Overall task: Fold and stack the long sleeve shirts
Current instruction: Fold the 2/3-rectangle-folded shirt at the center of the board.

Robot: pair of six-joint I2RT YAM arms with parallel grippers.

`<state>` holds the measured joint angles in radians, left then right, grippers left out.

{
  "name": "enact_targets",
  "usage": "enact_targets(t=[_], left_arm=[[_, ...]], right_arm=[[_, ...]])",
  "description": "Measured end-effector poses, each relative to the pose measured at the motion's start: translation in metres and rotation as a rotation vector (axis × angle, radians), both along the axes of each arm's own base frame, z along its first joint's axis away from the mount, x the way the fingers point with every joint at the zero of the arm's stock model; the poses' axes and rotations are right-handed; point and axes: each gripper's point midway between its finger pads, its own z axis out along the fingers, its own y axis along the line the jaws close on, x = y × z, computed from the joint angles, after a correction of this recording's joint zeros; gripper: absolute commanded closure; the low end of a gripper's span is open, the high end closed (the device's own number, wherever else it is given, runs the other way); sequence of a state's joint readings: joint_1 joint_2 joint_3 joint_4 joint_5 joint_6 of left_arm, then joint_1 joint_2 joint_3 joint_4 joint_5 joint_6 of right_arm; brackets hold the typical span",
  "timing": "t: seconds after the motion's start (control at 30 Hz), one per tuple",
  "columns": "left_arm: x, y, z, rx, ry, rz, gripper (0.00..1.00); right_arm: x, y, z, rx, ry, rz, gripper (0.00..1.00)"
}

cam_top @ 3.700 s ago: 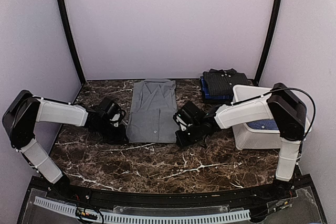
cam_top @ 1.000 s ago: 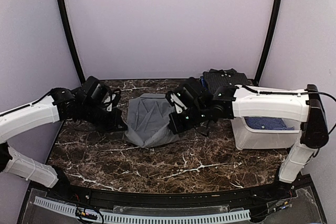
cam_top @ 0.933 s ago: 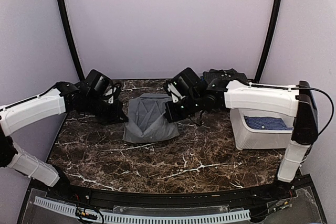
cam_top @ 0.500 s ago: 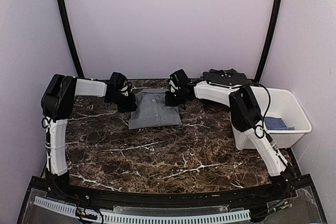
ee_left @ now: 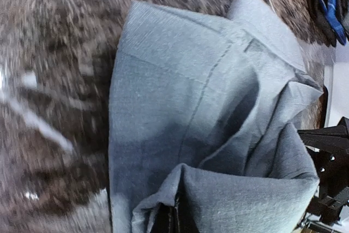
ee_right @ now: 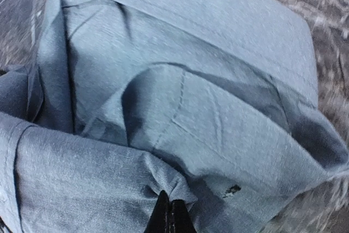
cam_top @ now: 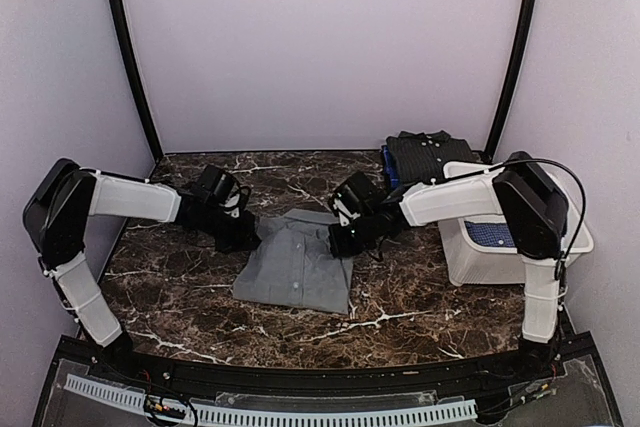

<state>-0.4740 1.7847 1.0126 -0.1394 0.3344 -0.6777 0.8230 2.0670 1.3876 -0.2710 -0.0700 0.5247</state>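
Left gripper (cam_top: 243, 236): My left jaws were clenched on the grey shirt (cam_top: 295, 269), pinching a bunched fold at its far-left corner. In the left wrist view the cloth (ee_left: 180, 124) gathered over my closed tips at the bottom edge.

Right gripper (cam_top: 342, 240): These jaws were also clamped tight, grasping the same shirt at its far-right corner. In the right wrist view the fabric (ee_right: 191, 80) puckered into the pinch.

Grey shirt: It lay folded near the middle of the marble table (cam_top: 170, 292), between my two grippers. Its near edge was flat on the surface, and its far edge was creased and drawn up where I held it.

Collar (ee_left: 267, 25): It showed at the upper right of the left wrist view, turned away from my fingers.

Speck on the cloth (ee_right: 232, 190): It was small and dark, close to my right pinch, and I could not tell what it was.

Blue dotted shirt (cam_top: 497, 236): It lay inside the white tub (cam_top: 470, 262) on the right side of the table, just on the near side of my right forearm.

Dark folded shirt (cam_top: 430, 155): It sat at the far right corner, on top of a blue layer (cam_top: 390, 169), just behind the tub.

Arms: Both were stretched low and inward over the table, with the wrists facing each other across the shirt.
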Motion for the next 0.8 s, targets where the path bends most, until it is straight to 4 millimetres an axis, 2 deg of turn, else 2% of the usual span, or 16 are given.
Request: enact_targets(t=[0.07, 0.13, 0.27, 0.4, 0.5, 0.7, 0.8], left_arm=[[-0.024, 0.0, 0.018, -0.008, -0.016, -0.012, 1.0], [-0.03, 0.001, 0.041, -0.028, -0.058, -0.006, 1.0], [-0.026, 0.004, 0.074, -0.059, -0.141, 0.014, 1.0], [-0.022, 0.004, 0.084, -0.054, -0.158, 0.021, 1.0], [-0.021, 0.004, 0.089, -0.048, -0.16, 0.021, 1.0], [-0.009, -0.002, 0.111, -0.058, -0.204, 0.009, 1.0], [-0.003, -0.005, 0.121, -0.062, -0.225, 0.005, 1.0]], right_arm=[[-0.029, -0.003, 0.008, -0.001, 0.009, 0.02, 1.0], [-0.039, -0.007, 0.021, 0.008, -0.004, 0.017, 1.0], [-0.034, -0.012, 0.054, 0.041, -0.073, -0.024, 1.0], [-0.028, -0.016, 0.076, 0.062, -0.121, -0.055, 1.0], [-0.026, -0.02, 0.083, 0.06, -0.141, -0.069, 1.0], [-0.024, -0.024, 0.089, 0.043, -0.154, -0.081, 1.0], [-0.022, -0.023, 0.098, 0.046, -0.168, -0.084, 1.0]])
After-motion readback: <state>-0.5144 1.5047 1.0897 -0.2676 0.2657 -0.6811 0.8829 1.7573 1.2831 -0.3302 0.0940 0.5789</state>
